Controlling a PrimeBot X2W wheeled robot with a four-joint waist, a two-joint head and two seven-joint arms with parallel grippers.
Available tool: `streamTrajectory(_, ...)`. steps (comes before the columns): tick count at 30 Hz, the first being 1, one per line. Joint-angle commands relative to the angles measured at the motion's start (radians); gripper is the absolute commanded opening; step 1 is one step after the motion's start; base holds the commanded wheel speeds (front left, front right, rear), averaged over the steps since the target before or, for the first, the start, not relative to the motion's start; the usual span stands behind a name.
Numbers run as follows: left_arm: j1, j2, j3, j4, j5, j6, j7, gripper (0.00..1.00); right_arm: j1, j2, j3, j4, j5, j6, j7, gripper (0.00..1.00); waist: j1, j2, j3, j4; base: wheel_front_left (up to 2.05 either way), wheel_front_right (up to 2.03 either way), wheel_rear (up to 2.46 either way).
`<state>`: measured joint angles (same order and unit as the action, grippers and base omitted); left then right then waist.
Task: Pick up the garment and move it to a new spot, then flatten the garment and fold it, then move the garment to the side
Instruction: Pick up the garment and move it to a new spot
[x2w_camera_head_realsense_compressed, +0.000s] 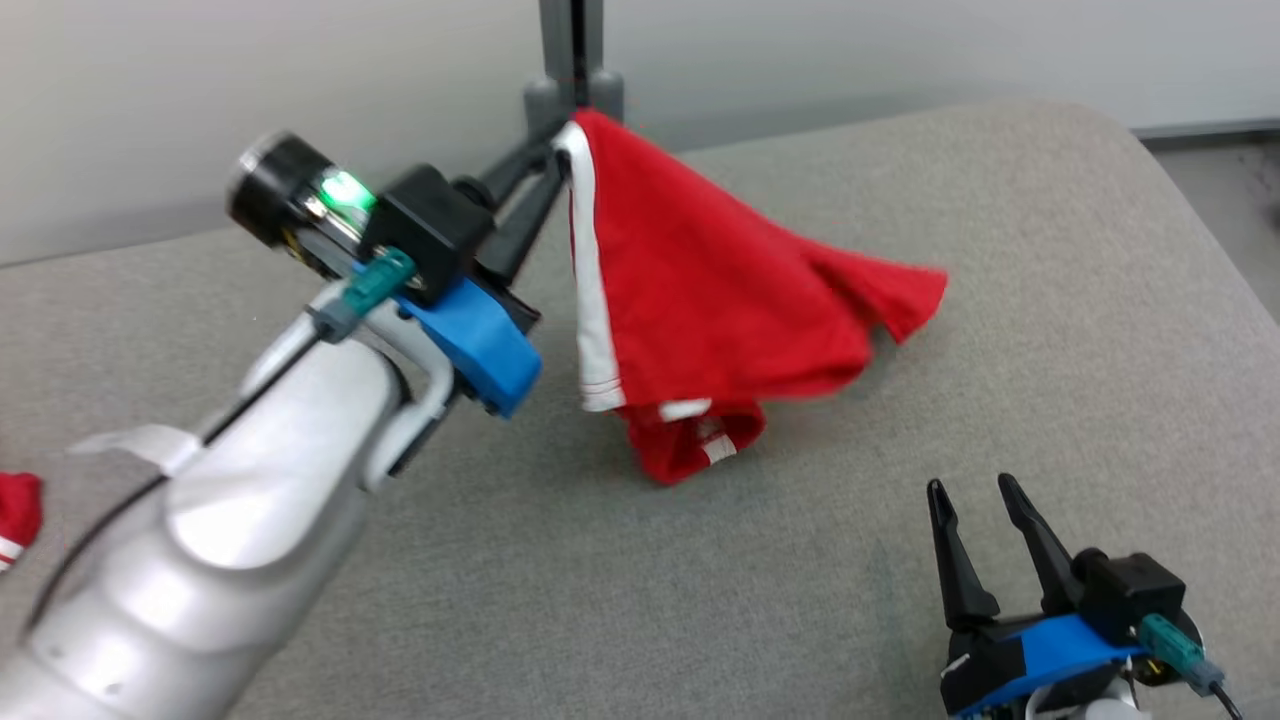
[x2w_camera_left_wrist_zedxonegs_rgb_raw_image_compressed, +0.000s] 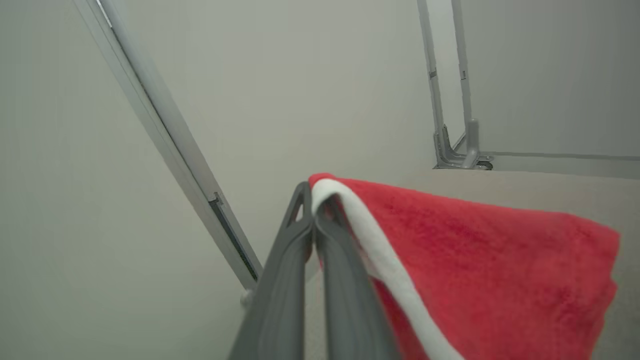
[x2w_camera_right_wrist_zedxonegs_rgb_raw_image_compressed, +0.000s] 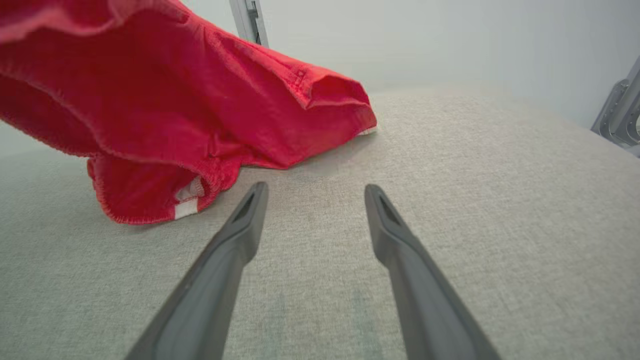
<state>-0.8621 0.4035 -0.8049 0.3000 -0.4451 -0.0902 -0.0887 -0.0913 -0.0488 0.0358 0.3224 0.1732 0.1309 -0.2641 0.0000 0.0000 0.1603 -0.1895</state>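
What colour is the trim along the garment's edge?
White trim on the red garment, clearest in the left wrist view.

The surface (x2w_camera_head_realsense_compressed: 1050, 330) lies bare ahead of the right gripper (x2w_camera_head_realsense_compressed: 970, 482) and to the right of the garment (x2w_camera_head_realsense_compressed: 700, 300). The hanging garment and the left arm (x2w_camera_head_realsense_compressed: 260, 470) block the middle and left. A post (x2w_camera_head_realsense_compressed: 575, 60) stands behind it.

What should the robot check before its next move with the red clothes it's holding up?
1. Grip: left gripper shut on the white-trimmed edge of the garment: ok.
2. Free hand: right gripper open, holding nothing: ok.
3. Is the garment flat: not ok, it hangs bunched.
4. Is the garment lifted off the grey surface: not ok, its low end looks to touch.
5. Enough cloth pinched to hold: cannot tell.
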Motion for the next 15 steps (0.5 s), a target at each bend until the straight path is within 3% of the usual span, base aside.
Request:
streamTrajectory(1,0.021,-0.027,-0.008,0.049,-0.009,0.000,-0.023,0.00,-0.019,-0.003,0.008,-0.002,0.011,0.000,-0.001,1.00,0.0000,0.0000,0.024,-0.002,0.00,0.00,0.00)
streamTrajectory(11,0.049,-0.209,-0.025,0.463,-0.059,-0.012,-0.147,0.00,-0.072,-0.003,0.037,0.001,0.035,0.000,-0.001,1.00,0.0000,0.0000,0.120,-0.029,0.00,0.00,0.00)
streamTrajectory(12,0.050,-0.221,-0.022,0.492,-0.066,-0.013,-0.153,0.08,-0.072,-0.003,0.037,0.002,0.035,0.000,-0.001,1.00,0.0000,0.0000,0.123,-0.029,0.00,0.00,0.00)
streamTrajectory(14,0.047,-0.244,-0.020,0.536,-0.072,-0.019,-0.163,0.48,-0.074,-0.003,0.036,0.004,0.035,0.000,-0.001,1.00,0.0000,0.0000,0.126,-0.025,0.00,0.00,0.00)
streamTrajectory(15,0.046,-0.251,-0.021,0.554,-0.071,-0.022,-0.168,0.87,-0.075,-0.003,0.035,0.005,0.034,0.000,-0.001,1.00,0.0000,0.0000,0.126,-0.021,0.00,0.00,0.00)
